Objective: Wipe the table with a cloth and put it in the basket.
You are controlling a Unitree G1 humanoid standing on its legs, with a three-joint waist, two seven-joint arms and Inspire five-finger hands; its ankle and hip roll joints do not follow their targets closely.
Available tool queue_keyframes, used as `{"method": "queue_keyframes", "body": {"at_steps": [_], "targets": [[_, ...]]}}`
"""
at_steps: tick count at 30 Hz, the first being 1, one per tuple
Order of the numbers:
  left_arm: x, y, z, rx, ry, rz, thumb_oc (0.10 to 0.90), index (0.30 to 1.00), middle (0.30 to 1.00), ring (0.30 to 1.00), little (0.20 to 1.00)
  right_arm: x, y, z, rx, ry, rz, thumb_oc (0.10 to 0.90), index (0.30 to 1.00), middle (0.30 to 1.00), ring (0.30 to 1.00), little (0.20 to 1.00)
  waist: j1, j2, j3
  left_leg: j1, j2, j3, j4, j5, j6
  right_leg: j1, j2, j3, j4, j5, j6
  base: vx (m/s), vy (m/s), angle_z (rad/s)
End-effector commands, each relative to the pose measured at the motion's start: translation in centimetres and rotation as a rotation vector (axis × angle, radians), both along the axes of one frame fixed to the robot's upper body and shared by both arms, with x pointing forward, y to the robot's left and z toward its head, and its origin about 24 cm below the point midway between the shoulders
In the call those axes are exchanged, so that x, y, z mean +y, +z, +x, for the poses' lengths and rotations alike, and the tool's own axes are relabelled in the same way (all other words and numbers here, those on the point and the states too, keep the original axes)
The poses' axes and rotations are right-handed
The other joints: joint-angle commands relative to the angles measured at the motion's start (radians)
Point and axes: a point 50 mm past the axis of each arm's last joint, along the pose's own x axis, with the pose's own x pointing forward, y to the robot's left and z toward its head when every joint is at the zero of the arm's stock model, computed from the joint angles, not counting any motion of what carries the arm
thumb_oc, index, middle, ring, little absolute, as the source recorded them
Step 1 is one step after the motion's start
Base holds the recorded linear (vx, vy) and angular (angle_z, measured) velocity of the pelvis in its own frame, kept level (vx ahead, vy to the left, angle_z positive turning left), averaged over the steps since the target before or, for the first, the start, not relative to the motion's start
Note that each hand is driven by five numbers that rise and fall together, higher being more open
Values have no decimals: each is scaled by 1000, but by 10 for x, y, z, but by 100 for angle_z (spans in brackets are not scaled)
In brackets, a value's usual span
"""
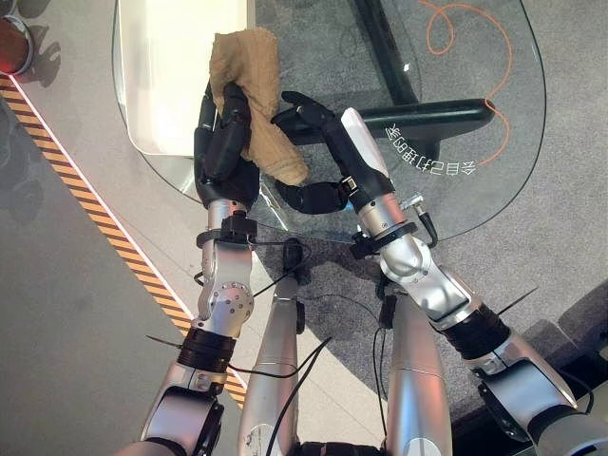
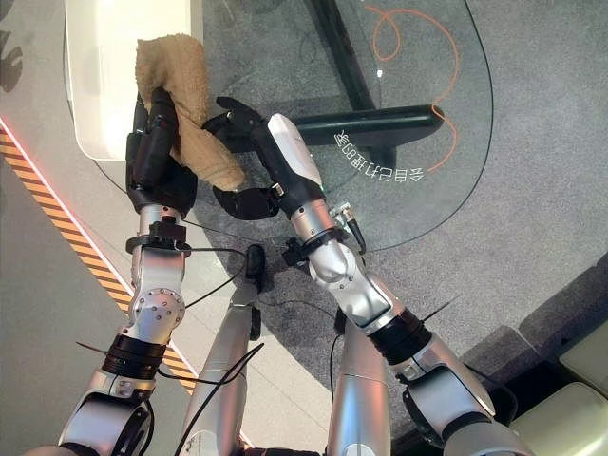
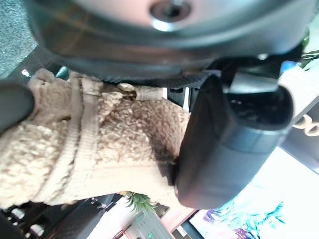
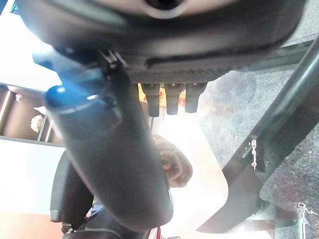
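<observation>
Left hand (image 1: 226, 142) gripping cloth (image 1: 255, 90), right hand (image 1: 318, 128) beside, perhaps touching.

Nubbly tan terry cloth (image 1: 256, 104); smooth, glossy glass table (image 1: 475, 123).

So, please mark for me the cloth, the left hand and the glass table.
cloth (image 1: 249, 66), left eye view, upper folded part.
left hand (image 1: 224, 152), left eye view, back of the curled fingers.
glass table (image 1: 494, 161), left eye view, bare glass near the right rim.
</observation>
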Motion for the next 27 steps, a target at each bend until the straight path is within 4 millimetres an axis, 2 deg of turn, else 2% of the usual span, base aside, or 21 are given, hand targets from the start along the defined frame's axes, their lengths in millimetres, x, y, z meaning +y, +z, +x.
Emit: {"method": "queue_keyframes", "body": {"at_steps": [1,27], "targets": [[10,80,-32,-449,93,-43,100,300,300,300,200,24,63,-28,-295,144,130,800,900,900,900,900,17,-21,-28,20,-127,110,39,-80,120,35,112,-40,-113,45,-17,0,0,0],[23,77,-30,-432,172,-112,100,300,300,300,200,12,60,-19,-303,56,143,800,900,900,900,900,11,-22,-28,22,-126,111,41,-84,117,36,113,-35,-111,41,-17,0,0,0]]}}
